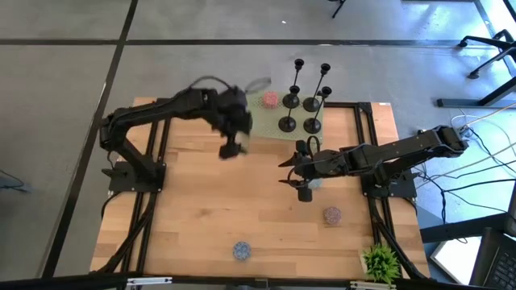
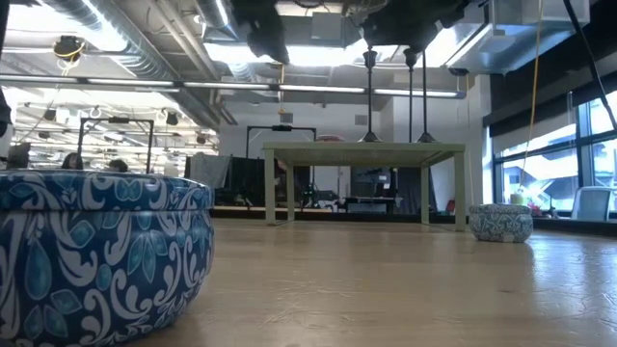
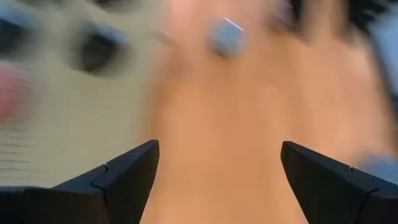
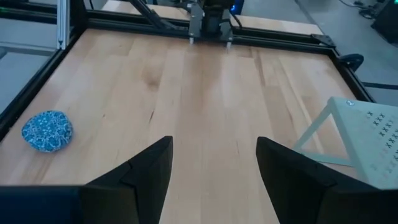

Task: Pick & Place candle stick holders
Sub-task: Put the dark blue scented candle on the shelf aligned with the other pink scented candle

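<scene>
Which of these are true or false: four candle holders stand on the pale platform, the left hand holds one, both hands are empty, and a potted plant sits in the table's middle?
1. Four candle stick holders stand on the pale green platform. True.
2. The left hand holds a holder. False: its fingers are apart with nothing between them.
3. The right hand is open and empty. True.
4. A green plant sits in the middle of the table. False: it sits at a corner on the right arm's side.

left claw [image 3: 217, 174] open, empty | wooden table [image 3: 236, 112] | blurred dark shapes, possibly holders [image 3: 93, 50]
</scene>
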